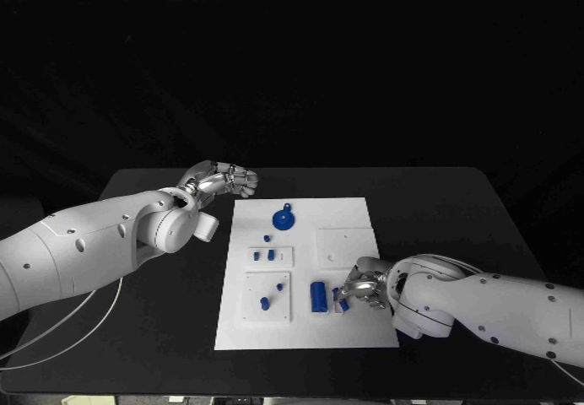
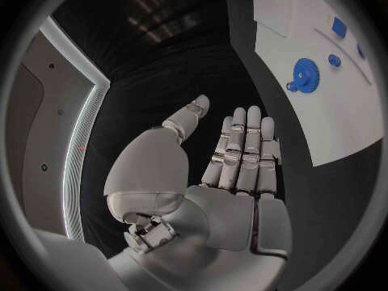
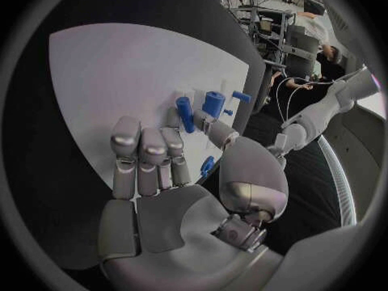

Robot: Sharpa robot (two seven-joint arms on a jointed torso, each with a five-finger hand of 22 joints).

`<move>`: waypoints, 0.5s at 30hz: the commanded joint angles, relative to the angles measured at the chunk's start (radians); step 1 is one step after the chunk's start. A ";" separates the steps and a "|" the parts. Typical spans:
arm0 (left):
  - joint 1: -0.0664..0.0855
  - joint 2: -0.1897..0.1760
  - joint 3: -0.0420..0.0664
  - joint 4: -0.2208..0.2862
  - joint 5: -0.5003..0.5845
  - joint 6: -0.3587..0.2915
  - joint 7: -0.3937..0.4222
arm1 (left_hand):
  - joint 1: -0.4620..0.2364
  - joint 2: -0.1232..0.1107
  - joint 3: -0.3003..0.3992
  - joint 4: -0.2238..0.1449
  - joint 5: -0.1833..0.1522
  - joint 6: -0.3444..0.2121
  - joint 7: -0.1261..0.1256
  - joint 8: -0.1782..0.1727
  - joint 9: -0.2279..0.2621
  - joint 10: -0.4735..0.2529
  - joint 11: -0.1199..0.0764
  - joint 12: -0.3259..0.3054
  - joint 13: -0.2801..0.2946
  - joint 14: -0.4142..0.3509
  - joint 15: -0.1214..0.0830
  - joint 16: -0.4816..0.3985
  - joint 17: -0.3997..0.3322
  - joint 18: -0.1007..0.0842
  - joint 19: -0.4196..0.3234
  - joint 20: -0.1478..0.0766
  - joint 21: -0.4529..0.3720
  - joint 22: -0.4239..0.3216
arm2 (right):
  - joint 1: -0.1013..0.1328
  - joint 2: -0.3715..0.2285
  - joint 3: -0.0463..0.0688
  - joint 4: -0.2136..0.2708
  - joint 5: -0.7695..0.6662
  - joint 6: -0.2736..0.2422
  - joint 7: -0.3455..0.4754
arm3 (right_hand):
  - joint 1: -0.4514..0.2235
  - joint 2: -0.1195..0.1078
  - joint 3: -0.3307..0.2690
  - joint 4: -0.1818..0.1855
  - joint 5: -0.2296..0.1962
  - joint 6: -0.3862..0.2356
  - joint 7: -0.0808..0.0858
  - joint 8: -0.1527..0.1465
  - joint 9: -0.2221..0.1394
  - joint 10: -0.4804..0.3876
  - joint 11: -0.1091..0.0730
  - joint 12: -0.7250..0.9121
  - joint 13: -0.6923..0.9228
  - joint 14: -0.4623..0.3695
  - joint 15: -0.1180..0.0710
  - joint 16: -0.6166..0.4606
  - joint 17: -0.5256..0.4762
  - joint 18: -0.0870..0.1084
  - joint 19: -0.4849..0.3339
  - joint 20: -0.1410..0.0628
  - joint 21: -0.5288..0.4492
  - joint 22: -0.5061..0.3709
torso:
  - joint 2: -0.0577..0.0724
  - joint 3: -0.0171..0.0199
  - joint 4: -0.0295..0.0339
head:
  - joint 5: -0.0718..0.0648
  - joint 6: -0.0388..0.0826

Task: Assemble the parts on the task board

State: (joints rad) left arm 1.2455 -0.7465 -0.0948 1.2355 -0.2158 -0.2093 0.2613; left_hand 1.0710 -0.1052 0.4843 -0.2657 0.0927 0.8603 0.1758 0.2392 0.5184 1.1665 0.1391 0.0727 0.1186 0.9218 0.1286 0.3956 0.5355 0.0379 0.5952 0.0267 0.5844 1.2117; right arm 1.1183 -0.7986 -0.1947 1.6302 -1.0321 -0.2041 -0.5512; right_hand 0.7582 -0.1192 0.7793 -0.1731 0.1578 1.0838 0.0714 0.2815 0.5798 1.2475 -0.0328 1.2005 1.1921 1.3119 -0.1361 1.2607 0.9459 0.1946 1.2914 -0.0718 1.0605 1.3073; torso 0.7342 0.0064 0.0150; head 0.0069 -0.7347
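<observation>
While most of the small blue parts sit in or on the white squares, I think I am not done with this job. My right hand (image 1: 364, 288) is down at the near right part of the board, and its fingers look curled around a small blue piece (image 3: 185, 113). I judge it is pinching that piece, though the fingers hide part of it. Just beside it lies a fat blue cylinder (image 1: 319, 296), on its side. A round blue gear (image 1: 283, 221) sits at the far middle of the board, flat, with a small blue part right against it. Some tiny blue pegs (image 1: 267, 253) sit in or on the raised white squares on the left side; I cannot tell if they are pushed in. My left hand (image 1: 223, 181) hangs off the far left corner of the board, holding nothing, with its fingers straight and close together. Some parts need a home yet.
</observation>
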 commanded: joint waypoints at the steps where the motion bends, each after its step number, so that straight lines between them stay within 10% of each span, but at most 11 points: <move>1: 0.001 0.001 0.001 0.002 0.002 0.013 0.006 | -0.006 0.000 0.003 0.006 -0.003 -0.007 0.000 0.006 -0.002 -0.007 -0.001 0.000 -0.001 0.005 0.001 -0.006 0.001 0.003 0.003 0.002 -0.003 0.001 | -0.003 0.003 -0.002 0.001 -0.001 0.024 0.009 | -0.004 -0.012 0.001 0.010 -0.011 0.010 0.000 -0.004 -0.003 0.013 -0.007 0.006 0.001 0.001 -0.008 -0.004 -0.001 0.067 -0.001 -0.005 -0.001 0.010 | 0.000 0.0002 -0.0001 | -0.001 -0.001; 15: 0.001 0.000 0.001 0.001 0.001 0.013 0.005 | -0.005 0.000 0.003 0.006 -0.003 -0.007 0.000 0.006 -0.002 -0.007 -0.001 0.000 -0.001 0.005 0.001 -0.007 0.002 0.003 0.003 0.002 -0.004 0.002 | -0.003 -0.003 -0.002 0.005 -0.001 0.045 0.010 | -0.019 -0.061 0.008 0.044 -0.051 0.013 -0.002 -0.005 -0.005 0.014 -0.008 0.005 0.002 0.001 -0.009 -0.004 -0.001 0.067 0.000 -0.008 -0.002 0.010 | -0.001 0.0007 0.0004 | 0.000 -0.003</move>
State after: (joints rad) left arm 1.2455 -0.7467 -0.0948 1.2351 -0.2159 -0.2090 0.2605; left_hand 1.0710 -0.1052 0.4843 -0.2657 0.0927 0.8604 0.1759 0.2392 0.5176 1.1665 0.1391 0.0727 0.1187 0.9218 0.1286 0.3956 0.5360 0.0379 0.5952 0.0267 0.5845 1.2121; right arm 1.1184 -0.8011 -0.1945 1.6310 -1.0327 -0.1923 -0.5512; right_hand 0.7372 -0.1738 0.7889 -0.1341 0.1093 1.0926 0.0696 0.2816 0.5752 1.2535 -0.0421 1.2042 1.1935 1.3125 -0.1367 1.2607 0.9459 0.2017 1.2914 -0.0718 1.0605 1.3073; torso 0.7338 0.0069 0.0149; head 0.0065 -0.7370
